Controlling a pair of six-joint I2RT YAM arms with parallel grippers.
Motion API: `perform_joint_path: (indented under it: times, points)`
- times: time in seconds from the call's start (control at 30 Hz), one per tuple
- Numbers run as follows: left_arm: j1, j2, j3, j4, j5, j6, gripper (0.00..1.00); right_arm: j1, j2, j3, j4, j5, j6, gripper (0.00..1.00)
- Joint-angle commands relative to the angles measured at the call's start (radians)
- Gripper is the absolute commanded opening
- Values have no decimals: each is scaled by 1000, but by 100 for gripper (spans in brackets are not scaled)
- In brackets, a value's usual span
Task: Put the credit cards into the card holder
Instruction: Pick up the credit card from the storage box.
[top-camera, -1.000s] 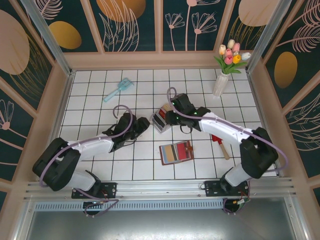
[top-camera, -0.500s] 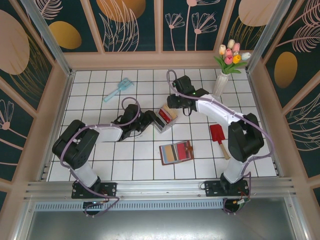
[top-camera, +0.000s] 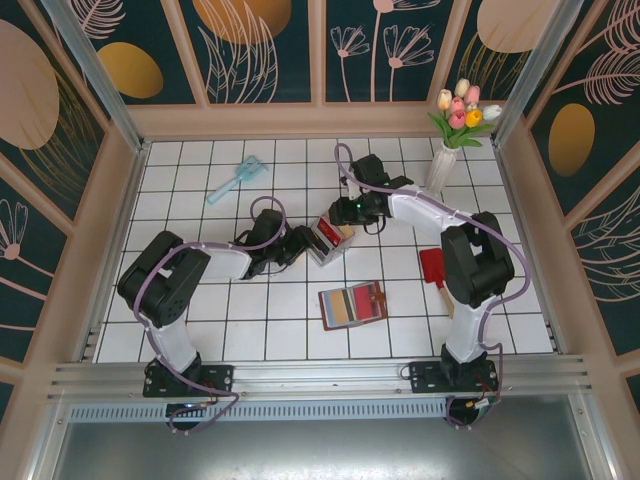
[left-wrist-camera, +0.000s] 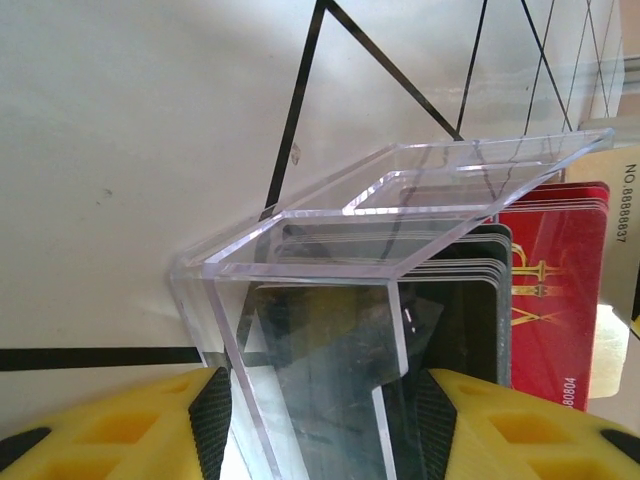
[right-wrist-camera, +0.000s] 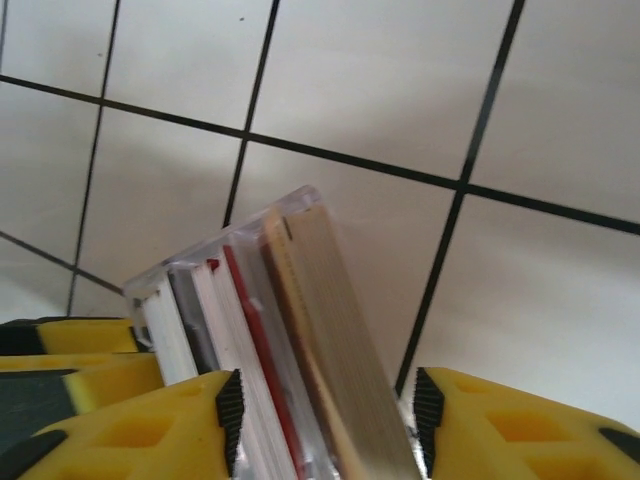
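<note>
While L gripper straddles clear tray, R gripper astride credit cards should pinch few, pull straight out; can't tell if either's clamped

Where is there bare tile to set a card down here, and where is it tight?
Bare: the near strip left of the card holder, and the far tiles either side of the teal brush. Tight: mid-table, where the left gripper and right gripper flank the clear tray of credit cards.

White tiled table, clear plastic tray, red wooden-handled scoop, pale blue brush, vase of tulips
</note>
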Motion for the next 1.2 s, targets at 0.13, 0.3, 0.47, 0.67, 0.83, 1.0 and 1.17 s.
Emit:
perform_joint_path:
  times: [0.13, 0.3, 0.47, 0.67, 0.83, 1.0, 1.17]
  points:
    - [3, 29, 24, 10, 20, 29, 54, 3, -26, 4, 18, -114, -4, 44]
    - [4, 30, 26, 2, 18, 31, 54, 2, 38, 27, -5, -102, -19, 46]
    - [4, 29, 26, -5, 20, 34, 54, 3, 68, 61, -16, -136, -32, 51]
    - [3, 31, 33, -12, 23, 36, 54, 3, 87, 92, -51, -165, -45, 51]
    - [4, 29, 38, -25, 21, 43, 54, 2, 51, 81, -42, -205, -38, 46]
    - [3, 30, 38, -26, 21, 42, 54, 2, 52, 86, -53, -247, -35, 47]
    - [3, 28, 40, -29, 23, 45, 54, 4, 81, 101, -82, -163, -35, 50]
